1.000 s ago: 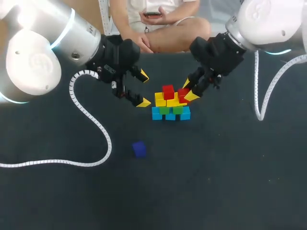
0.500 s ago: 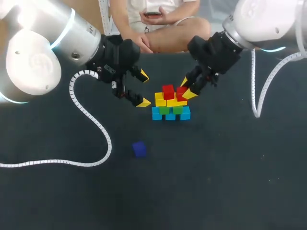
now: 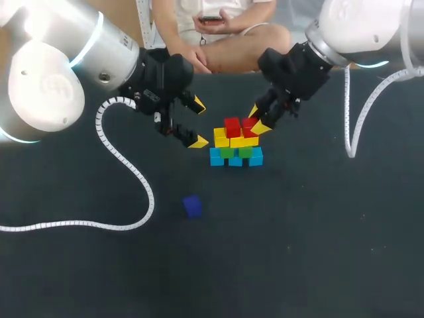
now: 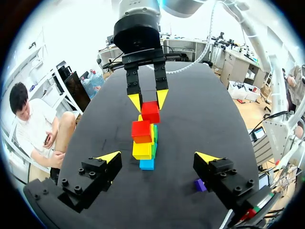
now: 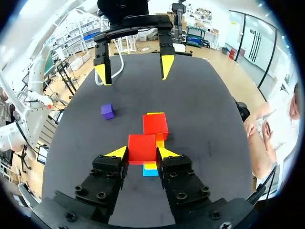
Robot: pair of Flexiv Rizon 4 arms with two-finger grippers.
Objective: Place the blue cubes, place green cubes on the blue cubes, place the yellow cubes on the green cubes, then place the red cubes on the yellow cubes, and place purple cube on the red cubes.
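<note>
The dark table (image 3: 298, 232) is occupied at its middle by a stack of cubes (image 3: 236, 147). The left arm (image 3: 79, 59) is held to the left of the stack, its gripper (image 3: 197, 123) spread wide with nothing between the fingers. The right arm (image 3: 351, 30) is brought to the stack's upper right, and its gripper (image 5: 142, 152) is clamped on a red cube (image 5: 141, 148) over the yellow layer, just beside a second red cube (image 3: 232, 126). Within the stack, blue cubes (image 3: 216, 158) are laid lowest, green cubes (image 3: 227, 152) upon them, and yellow cubes (image 3: 222, 138) above. A purple cube (image 3: 192, 206) is seen well in front of the stack, towards the left.
</note>
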